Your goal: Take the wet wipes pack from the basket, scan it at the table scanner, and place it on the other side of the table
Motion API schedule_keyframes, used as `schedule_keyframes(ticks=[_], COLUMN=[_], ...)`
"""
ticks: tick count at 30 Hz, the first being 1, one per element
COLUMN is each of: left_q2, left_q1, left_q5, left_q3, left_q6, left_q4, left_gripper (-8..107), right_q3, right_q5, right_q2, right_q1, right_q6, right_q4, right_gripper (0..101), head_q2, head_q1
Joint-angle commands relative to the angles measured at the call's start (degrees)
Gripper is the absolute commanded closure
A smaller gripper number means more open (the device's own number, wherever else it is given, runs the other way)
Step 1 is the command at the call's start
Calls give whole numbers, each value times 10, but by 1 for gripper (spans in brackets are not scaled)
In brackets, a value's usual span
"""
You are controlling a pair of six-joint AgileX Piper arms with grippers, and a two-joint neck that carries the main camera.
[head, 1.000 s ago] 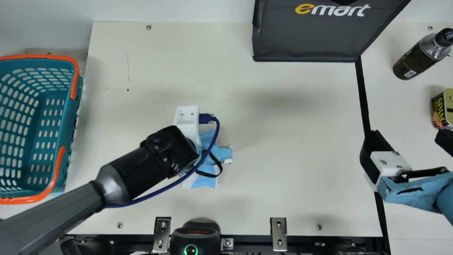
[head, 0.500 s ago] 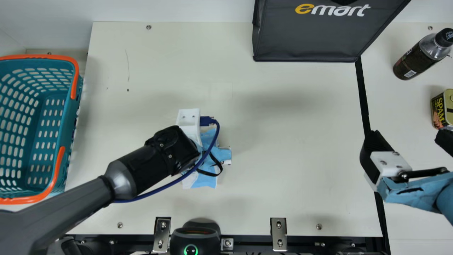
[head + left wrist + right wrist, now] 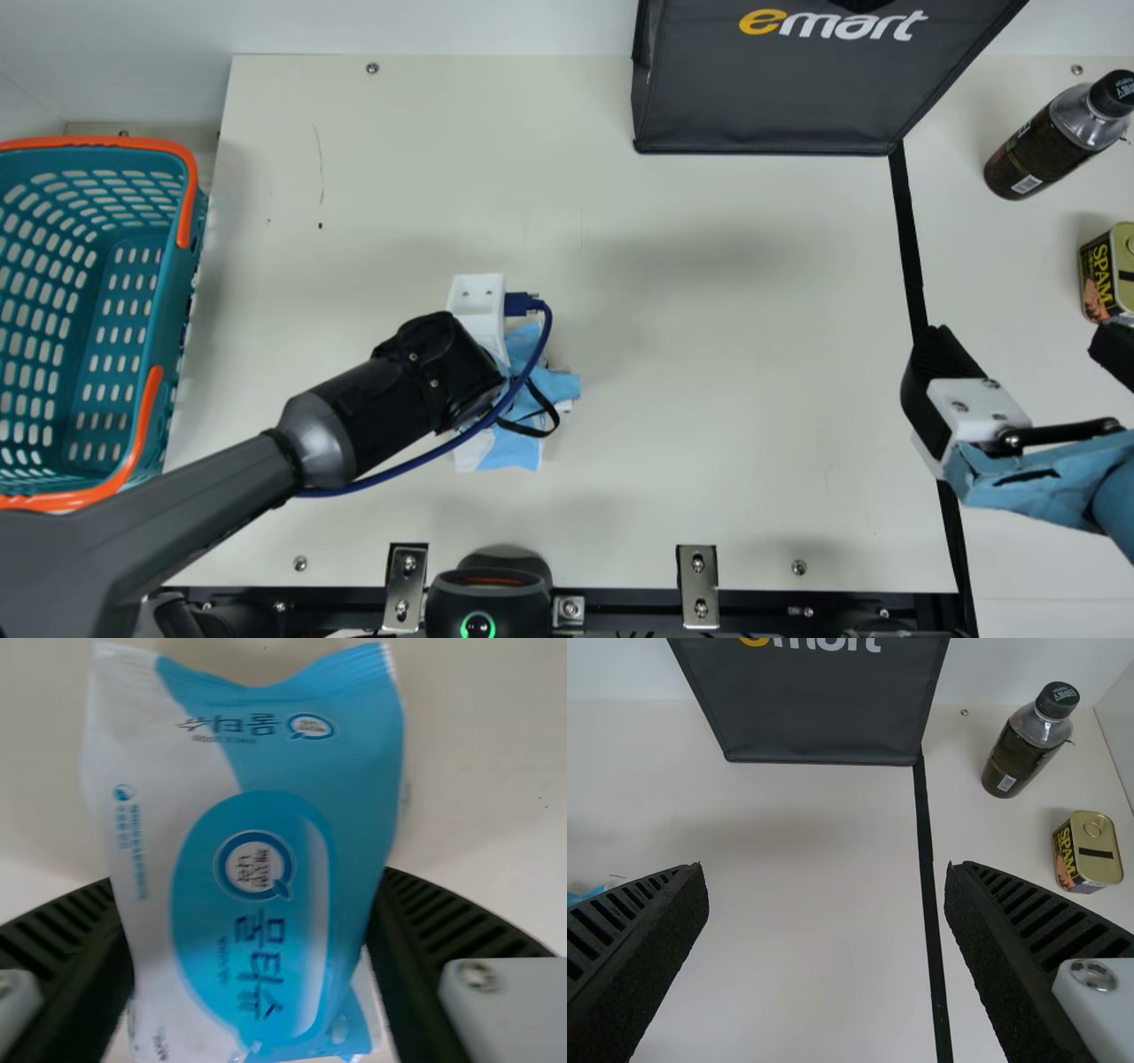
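So the cream table here is smooth and a bit scuffed, with a pale wall behind it and a black strip running near to far on the right.

My wet wipes pack points roughly near to far along its long axis, printed face towards my wrist camera. It's left of centre, farther in than the black scanner at the near edge. Can't tell if it's touching the table, tbh.

It sits between the ribbed black fingers of my left gripper, pinched by its long sides, one end poking past the tips. My wrist covers part of it from above, but the near end sticks out. Wrapper's crinkly, shiny plastic, blue and white, puffy in the middle with flat crimped ends.

My right gripper is spread wide over on the right.

Also around: a teal perforated plastic basket with orange handles on the left, a dark fabric bag at the far side, plus a dark bottle and a boxy metal can far right.
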Motion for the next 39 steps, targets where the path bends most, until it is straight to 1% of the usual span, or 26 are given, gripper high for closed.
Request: schedule_keyframes(ticks=[1, 7, 8, 19, 26, 39], left_q2=[0, -1, -2, -10, -23, -41], left_q1=[1, 0, -1, -10, -23, -46], left_q5=[-1, -1, 0, -2, -12, -53], left_q3=[0, 0, 0, -3, 1, 37], left_q6=[1, 1, 1, -7, -31, -101], left_q4=[2, 7, 8, 27, 67, 150], left_gripper=[62, 102, 107, 107, 107, 107], right_q3=[0, 0, 0, 0, 0, 0], right_q5=[0, 0, 0, 0, 0, 0], right_q2=[0, 0, 0, 0, 0, 0], right_q1=[0, 0, 0, 0, 0, 0], right_q6=[0, 0, 0, 0, 0, 0], right_q4=[0, 0, 0, 0, 0, 1], right_gripper=[6, 6, 6, 6, 6, 6], head_q2=[0, 0, 0, 0, 0, 0], head_q1=[-16, -16, -16, -16, -16, -16])
